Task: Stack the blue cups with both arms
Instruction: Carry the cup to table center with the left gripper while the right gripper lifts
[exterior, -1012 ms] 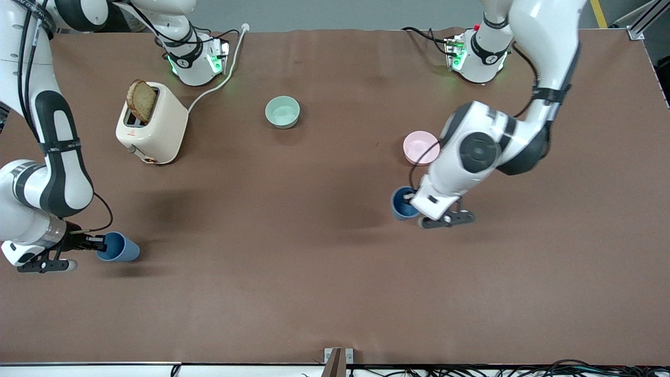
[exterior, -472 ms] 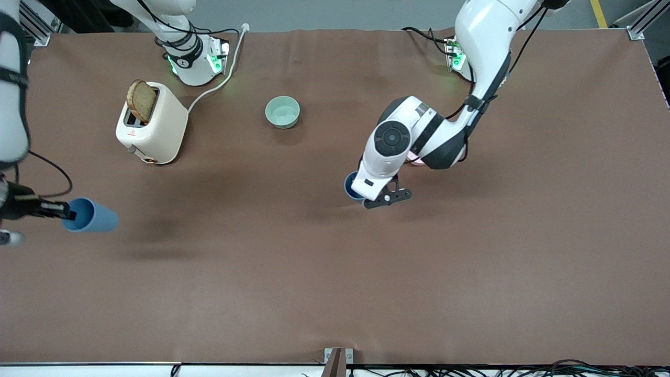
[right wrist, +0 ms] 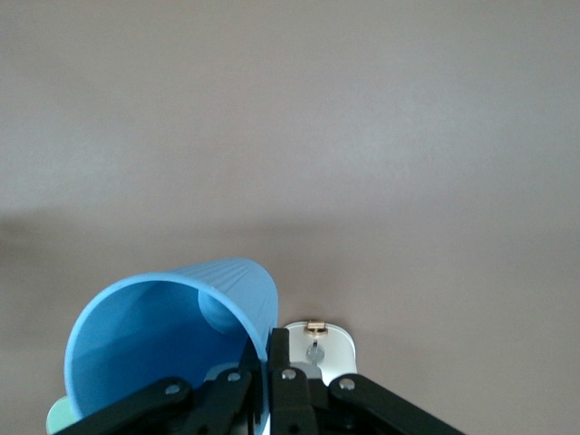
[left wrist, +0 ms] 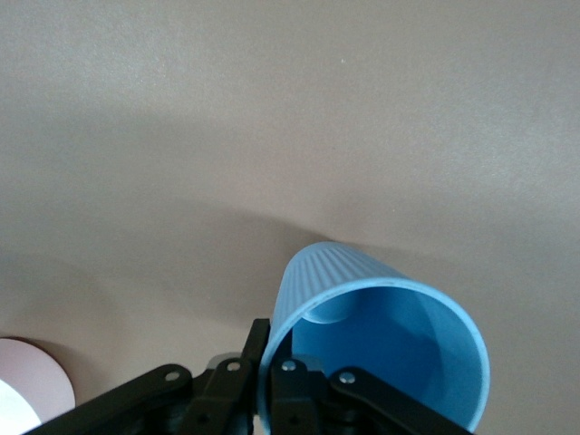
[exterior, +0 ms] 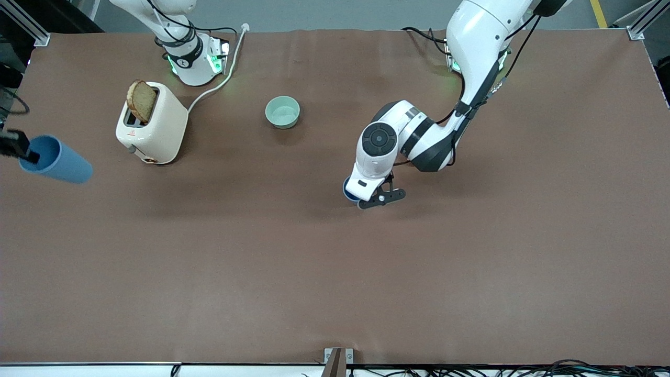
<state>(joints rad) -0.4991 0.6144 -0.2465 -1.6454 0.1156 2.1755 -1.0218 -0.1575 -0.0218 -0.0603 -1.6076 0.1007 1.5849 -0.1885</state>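
Left gripper: you see it clenched on one ribbed matte blue plastic tumbler, above the brown table.
Right gripper: clenched on the other blue tumbler, aloft.

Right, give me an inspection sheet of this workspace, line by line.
Surface: brown table, bare toward the front camera.
Job's things: two blue cups, both held in the air, not stacked; one blue cup at the right arm's end, the other blue cup mostly hidden under the left wrist in the front view.
Clutter: toaster with a bread slice sticking up; pale green bowl.
Grippers: right gripper shut on its cup's rim; left gripper shut on its cup's rim, over mid-table.
Cables: white cord from the toaster; black cables along the table edge.
Surroundings: aluminium frame at a corner.
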